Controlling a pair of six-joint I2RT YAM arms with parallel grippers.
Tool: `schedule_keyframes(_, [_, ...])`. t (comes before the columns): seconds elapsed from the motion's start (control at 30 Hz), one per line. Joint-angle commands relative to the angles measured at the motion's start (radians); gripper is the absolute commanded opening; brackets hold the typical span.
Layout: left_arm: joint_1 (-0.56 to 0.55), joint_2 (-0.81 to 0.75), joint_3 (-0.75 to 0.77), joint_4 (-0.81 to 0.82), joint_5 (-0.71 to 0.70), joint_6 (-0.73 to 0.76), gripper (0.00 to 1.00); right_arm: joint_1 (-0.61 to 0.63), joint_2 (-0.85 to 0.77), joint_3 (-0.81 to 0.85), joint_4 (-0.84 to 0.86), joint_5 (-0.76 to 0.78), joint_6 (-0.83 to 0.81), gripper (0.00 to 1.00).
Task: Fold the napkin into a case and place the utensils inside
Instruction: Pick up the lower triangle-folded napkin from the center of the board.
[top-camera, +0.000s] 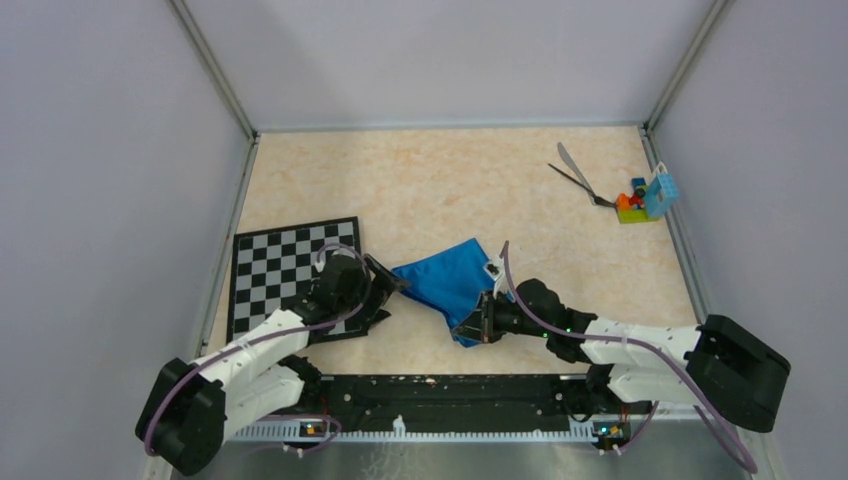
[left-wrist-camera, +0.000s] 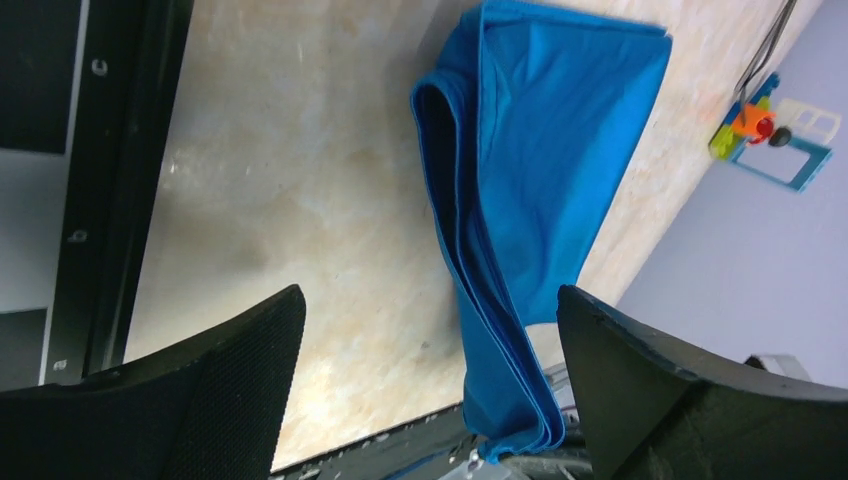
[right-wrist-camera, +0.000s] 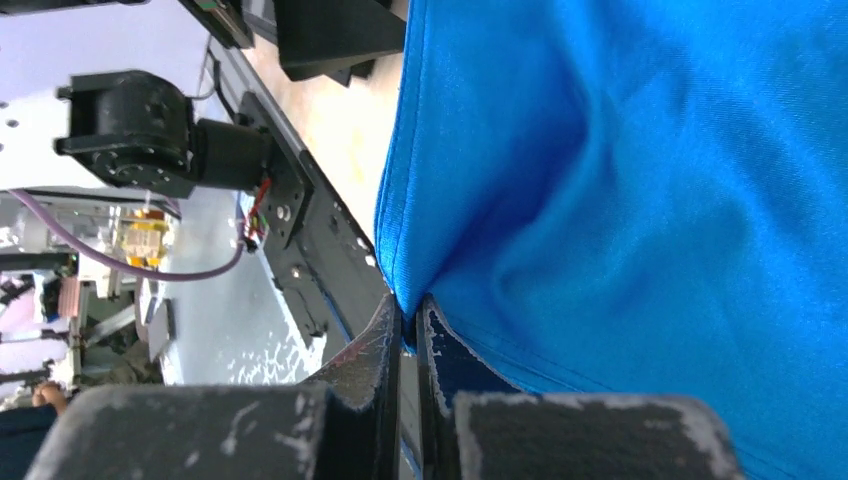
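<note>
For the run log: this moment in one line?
napkin: partly folded | right tool: shut on napkin | left tool: open | utensils: far right corner

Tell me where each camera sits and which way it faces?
Top external: fixed above and behind, looking down on the table; left arm, right arm, left gripper, right gripper show.
Left wrist: on the left arm, facing the napkin past its open fingers.
Right wrist: on the right arm, looking along shut fingers pinching the napkin's edge.
Shared: all three see the napkin; top and left wrist see the toy blocks.
</note>
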Motion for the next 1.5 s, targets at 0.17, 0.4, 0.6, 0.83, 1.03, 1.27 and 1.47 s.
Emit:
schedule_keyframes(0.17, [0.001, 0.094, 0.052, 0.126, -0.104, -0.027, 0.87, -0.069, -0.111, -0.072, 0.1, -0.046, 0.034, 0.0])
schedule_keyframes(0.4, [0.001, 0.226, 0.124, 0.169, -0.155, 0.039, 0.69, -0.08, -0.12, -0.081, 0.103, -0.056, 0.031, 0.0])
schedule_keyframes(0.6, [0.001, 0.327, 0.19, 0.173, -0.153, 0.085, 0.48, -0.083, -0.12, -0.086, 0.1, -0.064, 0.025, 0.0])
schedule_keyframes(0.83, [-0.026, 0.392, 0.357, -0.007, -0.232, 0.177, 0.13, -0.088, -0.057, -0.089, 0.102, -0.131, 0.039, 0.0])
schedule_keyframes(1.03, [-0.155, 0.539, 0.655, -0.38, -0.451, 0.14, 0.0, -0.109, 0.05, -0.108, 0.111, -0.266, 0.059, 0.0])
schedule_keyframes(1.27, [-0.28, 0.773, 0.979, -0.759, -0.618, -0.064, 0.0, -0.162, 0.064, -0.157, 0.106, -0.337, 0.043, 0.0])
schedule_keyframes(1.47, [-0.329, 0.97, 1.21, -0.919, -0.654, -0.149, 0.0, -0.201, -0.045, -0.166, -0.04, -0.317, -0.027, 0.0])
